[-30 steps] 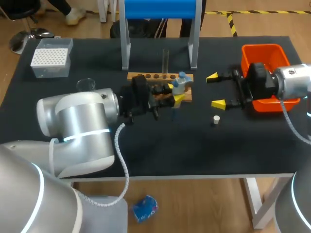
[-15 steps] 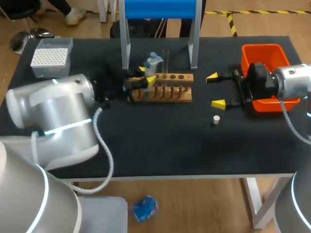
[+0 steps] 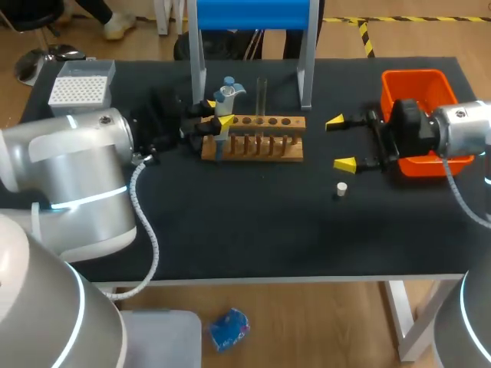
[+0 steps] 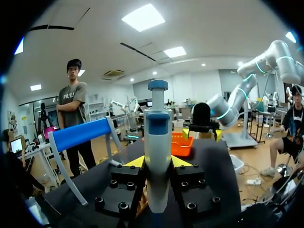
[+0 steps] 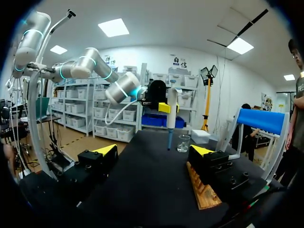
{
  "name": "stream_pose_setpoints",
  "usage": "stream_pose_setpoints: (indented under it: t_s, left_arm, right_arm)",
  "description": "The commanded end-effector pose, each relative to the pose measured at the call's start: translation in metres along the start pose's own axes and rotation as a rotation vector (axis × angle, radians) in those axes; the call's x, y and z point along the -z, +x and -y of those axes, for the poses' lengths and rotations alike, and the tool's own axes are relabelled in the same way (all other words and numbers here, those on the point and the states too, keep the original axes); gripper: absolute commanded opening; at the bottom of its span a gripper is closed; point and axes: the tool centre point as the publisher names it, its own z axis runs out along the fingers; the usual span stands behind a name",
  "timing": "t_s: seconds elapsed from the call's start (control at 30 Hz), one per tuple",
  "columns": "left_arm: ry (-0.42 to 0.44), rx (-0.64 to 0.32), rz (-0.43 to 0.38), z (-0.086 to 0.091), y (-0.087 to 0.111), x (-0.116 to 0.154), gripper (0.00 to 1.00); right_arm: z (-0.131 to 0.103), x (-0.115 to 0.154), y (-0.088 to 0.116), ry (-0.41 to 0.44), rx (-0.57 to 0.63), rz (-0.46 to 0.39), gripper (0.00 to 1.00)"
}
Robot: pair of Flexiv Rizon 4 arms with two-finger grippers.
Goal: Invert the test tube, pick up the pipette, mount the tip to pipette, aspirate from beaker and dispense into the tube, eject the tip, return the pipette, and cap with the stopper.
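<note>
My left gripper [image 3: 216, 113] is shut on the blue-and-white pipette [image 3: 225, 98], holding it upright above the left end of the wooden rack [image 3: 253, 139]. In the left wrist view the pipette [image 4: 157, 152] stands gripped between the yellow fingertips [image 4: 136, 162]. A clear test tube [image 3: 262, 93] stands upright in the rack. The white stopper [image 3: 341, 188] lies on the mat, right of the rack. My right gripper [image 3: 342, 142] is open, just beyond the stopper, with nothing in it. From the right wrist, my open gripper [image 5: 154, 151] faces the pipette [image 5: 171, 113] and the beaker [image 5: 183, 142].
A white tip box [image 3: 80, 92] sits at the table's far left corner. An orange bin [image 3: 418, 83] stands at the far right, partly behind my right wrist. A blue-topped stand [image 3: 249, 15] rises behind the rack. My left arm hides the beaker in the head view.
My left arm has carried the pipette leftward and farther back, from in front of the rack's right end to above its left end. The right arm has kept still.
</note>
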Motion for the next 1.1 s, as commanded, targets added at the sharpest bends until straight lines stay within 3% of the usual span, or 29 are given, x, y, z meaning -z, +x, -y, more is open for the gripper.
stream_pose_setpoints:
  t_s: [0.03, 0.43, 0.7, 0.93, 1.1]
  left_arm:
    - [-0.002, 0.011, 0.007, -0.001, -0.008, 0.006, 0.00]
    - [-0.096, -0.034, 0.145, 0.008, -0.095, 0.028, 0.00]
    - [-0.117, -0.031, 0.212, 0.016, -0.144, 0.025, 0.00]
    - [-0.113, -0.027, 0.234, 0.018, -0.169, 0.016, 0.00]
    - [-0.113, -0.027, 0.234, 0.018, -0.169, 0.016, 0.00]
  right_arm:
    - [0.001, 0.003, -0.006, 0.007, -0.023, 0.035, 1.00]
    - [-0.013, 0.014, -0.046, 0.049, -0.040, 0.208, 1.00]
    - [-0.020, 0.018, -0.091, 0.063, -0.034, 0.310, 1.00]
    - [-0.030, 0.002, -0.138, 0.087, -0.003, 0.341, 1.00]
    - [-0.030, 0.002, -0.138, 0.087, -0.003, 0.341, 1.00]
